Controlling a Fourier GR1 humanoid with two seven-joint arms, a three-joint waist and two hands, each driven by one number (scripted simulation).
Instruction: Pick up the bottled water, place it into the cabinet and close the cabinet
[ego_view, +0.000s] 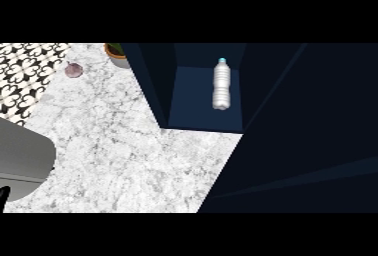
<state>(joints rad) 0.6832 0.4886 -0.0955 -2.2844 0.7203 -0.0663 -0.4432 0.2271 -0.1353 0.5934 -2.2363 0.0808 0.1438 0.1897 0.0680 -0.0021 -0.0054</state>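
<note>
The bottled water (221, 84), clear with a light blue cap, stands inside the open dark blue cabinet (207, 117), toward the front right of its floor. The cabinet door (310, 125) is swung open and fills the right side of the view. My left forearm (22, 160) enters at the lower left edge as a grey shape, and only a black sliver of the left hand (4, 192) shows at the frame edge. The right hand is out of view. Nothing touches the bottle.
The white marble counter (125, 155) spreads across the left and middle. A small purplish object (74, 70) lies near the back left, beside a potted plant (117, 54). A patterned tile floor (26, 75) borders the far left.
</note>
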